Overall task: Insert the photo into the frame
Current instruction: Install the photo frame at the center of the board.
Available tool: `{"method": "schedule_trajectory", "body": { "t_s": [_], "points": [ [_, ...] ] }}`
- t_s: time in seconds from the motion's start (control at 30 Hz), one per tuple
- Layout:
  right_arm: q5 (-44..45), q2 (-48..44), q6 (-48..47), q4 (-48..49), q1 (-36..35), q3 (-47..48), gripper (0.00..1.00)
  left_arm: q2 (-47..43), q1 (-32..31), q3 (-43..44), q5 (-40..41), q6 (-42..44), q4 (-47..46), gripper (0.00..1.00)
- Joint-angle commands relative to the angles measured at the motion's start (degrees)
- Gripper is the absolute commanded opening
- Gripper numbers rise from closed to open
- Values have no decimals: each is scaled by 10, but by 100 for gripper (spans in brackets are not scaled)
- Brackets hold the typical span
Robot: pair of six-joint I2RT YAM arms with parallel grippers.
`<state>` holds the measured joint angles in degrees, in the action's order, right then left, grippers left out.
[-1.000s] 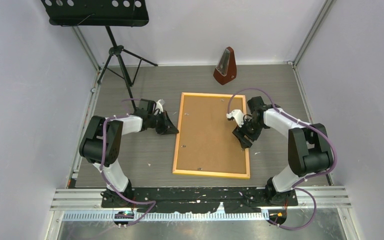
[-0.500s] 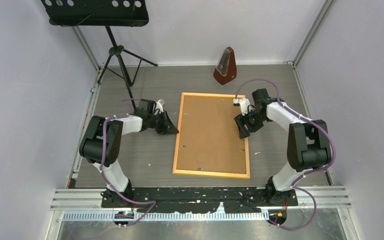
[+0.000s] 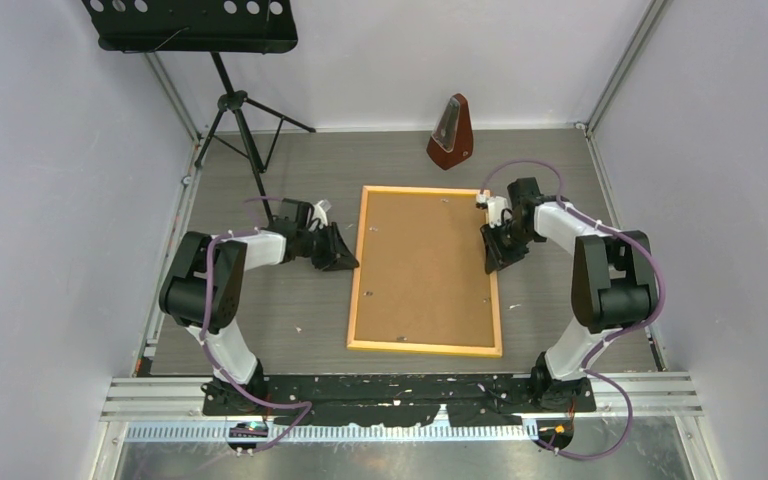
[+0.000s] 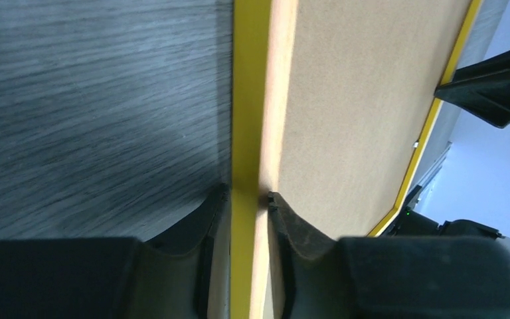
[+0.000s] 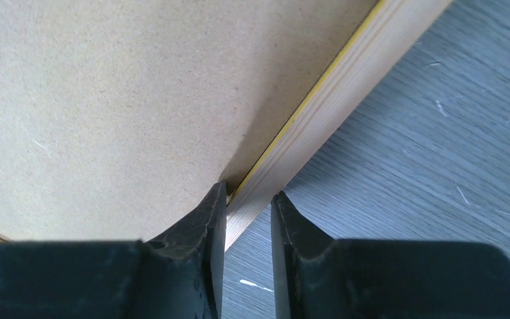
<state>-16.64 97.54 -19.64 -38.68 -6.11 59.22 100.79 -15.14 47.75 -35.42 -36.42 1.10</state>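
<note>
L gripper (image 4: 246, 199) straddles left strip of frame (image 4: 247, 100), clamp unclear; R gripper (image 5: 246, 199) pinched on right strip. Frame flat, backing board (image 3: 425, 265) up; photo not visible (under board?). Step: gripping frame edges. Next L gripper lets go, frame stays on table. Metronome (image 3: 451, 132) beyond, well apart.

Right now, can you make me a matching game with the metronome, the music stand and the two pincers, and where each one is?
Things:
1 metronome
2 music stand
3 left pincer
4 right pincer

Places:
A astride the right strip of the frame
B far-left corner
C far side, beyond the frame
D astride the frame's left strip

Pairs: 1-C, 2-B, 3-D, 4-A
</note>
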Motion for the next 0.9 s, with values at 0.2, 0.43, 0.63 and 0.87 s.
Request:
{"method": "schedule_trajectory", "body": {
  "t_s": [0.2, 0.43, 0.63, 0.87],
  "points": [
    [33, -28, -83, 9, 40, -15, 13, -36, -13, 39, 55, 87, 103, 62],
    [22, -39, -101, 8, 45, -34, 12, -29, -77, 156, 156, 172, 213, 77],
    [7, -44, -99, 15, 45, -46, 12, 57, -111, 303, 217, 213, 316, 77],
    [-2, -59, -96, 24, 45, -66, 12, 119, -118, 368, 251, 195, 336, 74]
  ]
}}
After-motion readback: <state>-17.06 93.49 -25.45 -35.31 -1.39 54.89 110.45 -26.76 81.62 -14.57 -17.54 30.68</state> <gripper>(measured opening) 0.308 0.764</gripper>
